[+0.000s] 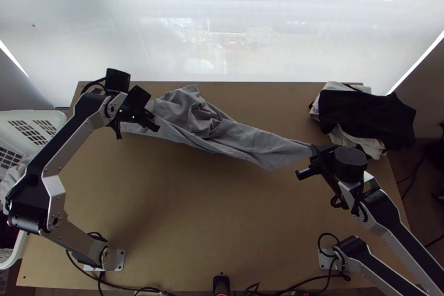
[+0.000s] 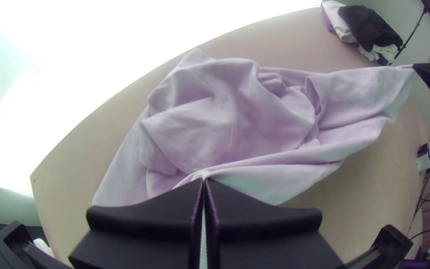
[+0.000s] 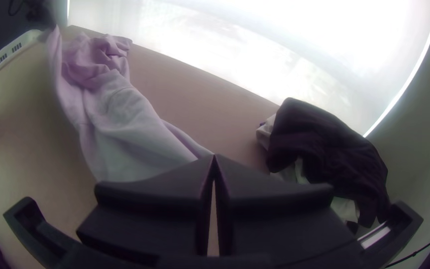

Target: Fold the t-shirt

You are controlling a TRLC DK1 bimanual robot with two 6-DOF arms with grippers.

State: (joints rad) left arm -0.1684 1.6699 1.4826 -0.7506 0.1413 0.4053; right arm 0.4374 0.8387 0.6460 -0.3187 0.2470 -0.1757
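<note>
The grey t-shirt (image 1: 222, 132) lies stretched between both grippers, bunched toward its left part and drawn into a narrower band at the right. My left gripper (image 1: 151, 120) is over the shirt's left part; in the left wrist view the left gripper (image 2: 204, 182) is shut on an edge of the t-shirt (image 2: 235, 114). At the shirt's right end is my right gripper (image 1: 312, 161). The right wrist view has the right gripper (image 3: 214, 158) closed together on a corner of the t-shirt (image 3: 125, 129). Which part of the garment each holds, I cannot tell.
A pile of black and white clothes (image 1: 369, 118) lies at the table's back right corner. A white basket (image 1: 33, 115) with cloth in it stands off the table's left side. Cables run along the near edge of the wooden table (image 1: 211, 229).
</note>
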